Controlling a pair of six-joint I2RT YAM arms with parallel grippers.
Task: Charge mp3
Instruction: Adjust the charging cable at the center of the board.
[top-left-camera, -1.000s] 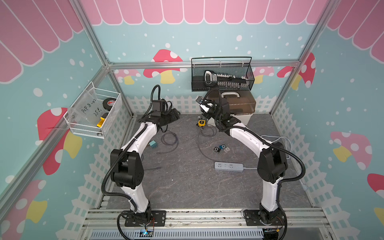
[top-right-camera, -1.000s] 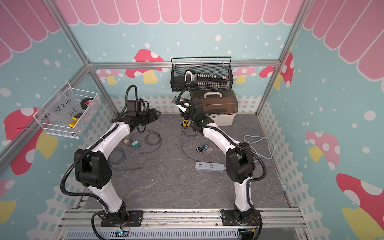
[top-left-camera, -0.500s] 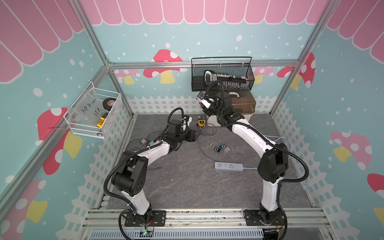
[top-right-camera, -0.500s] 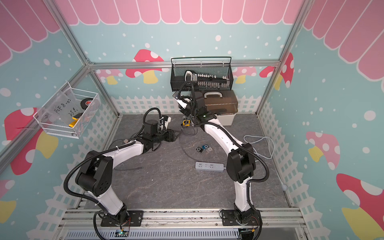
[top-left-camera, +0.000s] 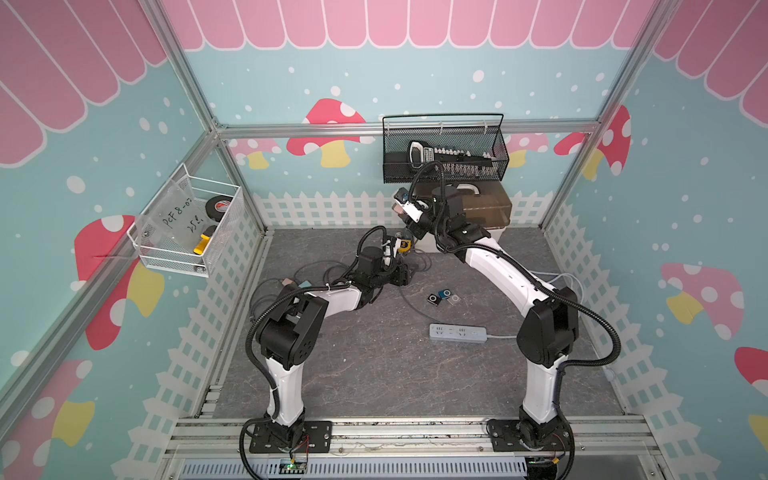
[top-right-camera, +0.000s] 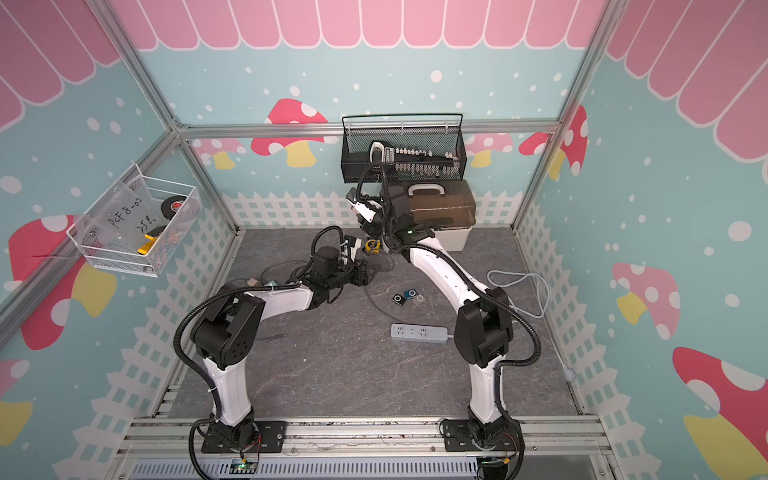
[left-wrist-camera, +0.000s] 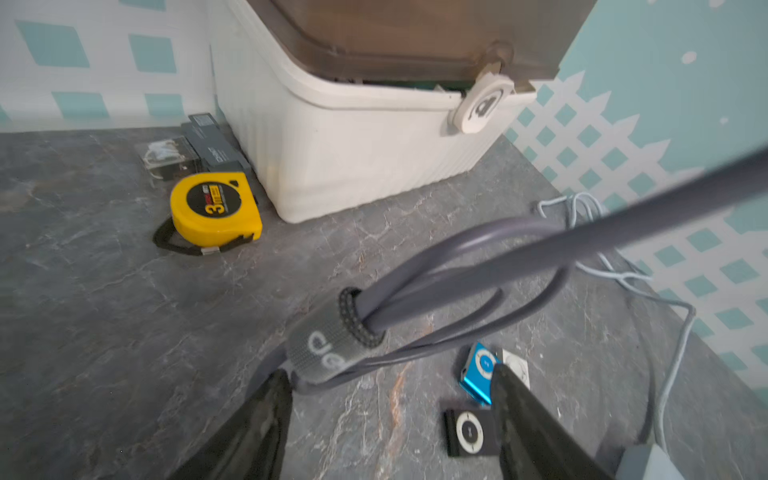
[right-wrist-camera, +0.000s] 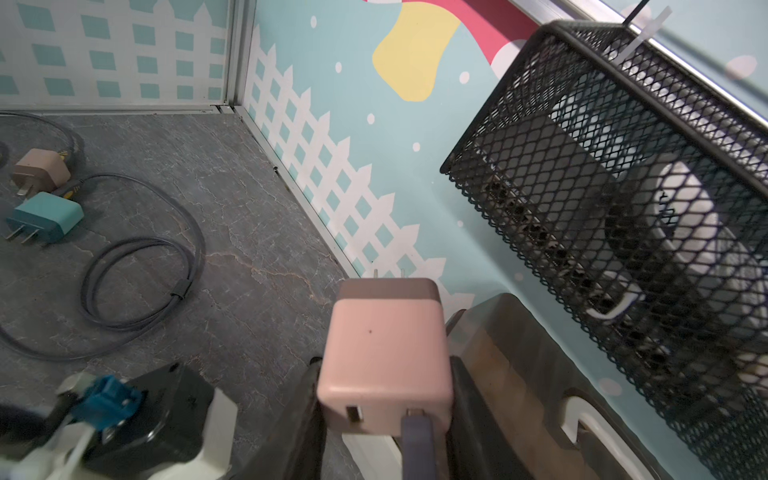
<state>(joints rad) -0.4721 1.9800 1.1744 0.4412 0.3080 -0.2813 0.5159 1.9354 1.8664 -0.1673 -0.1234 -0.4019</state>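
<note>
Three small mp3 players lie together on the grey floor: a black one (top-left-camera: 433, 299) (left-wrist-camera: 469, 432), a blue one (top-left-camera: 445, 294) (left-wrist-camera: 478, 372) and a silver one (top-left-camera: 454, 299) (left-wrist-camera: 516, 367). My left gripper (top-left-camera: 405, 274) (left-wrist-camera: 388, 374) stands open and low over the floor, just short of a bundled grey cable with a strap (left-wrist-camera: 328, 345); nothing is between its fingers. Raised near the back wall, my right gripper (top-left-camera: 400, 208) (right-wrist-camera: 384, 368) is shut on a pink charger (right-wrist-camera: 386, 353), with a grey cable plug (right-wrist-camera: 415, 440) in one of its ports. A white power strip (top-left-camera: 457, 333) (top-right-camera: 419, 332) lies in front of the players.
A white box with a brown lid (top-left-camera: 486, 208) (left-wrist-camera: 374, 145) stands at the back, under a black mesh basket (top-left-camera: 444, 153) (right-wrist-camera: 623, 187). A yellow tape measure (left-wrist-camera: 214, 208) lies beside the box. Teal (right-wrist-camera: 45, 218) and tan (right-wrist-camera: 39, 172) chargers and a cable coil (right-wrist-camera: 137, 291) lie at the back left.
My left arm has swung from the back left toward the middle, down to the cable bundle, and its jaws have widened a little. The right gripper has stayed almost in place with the charger.
</note>
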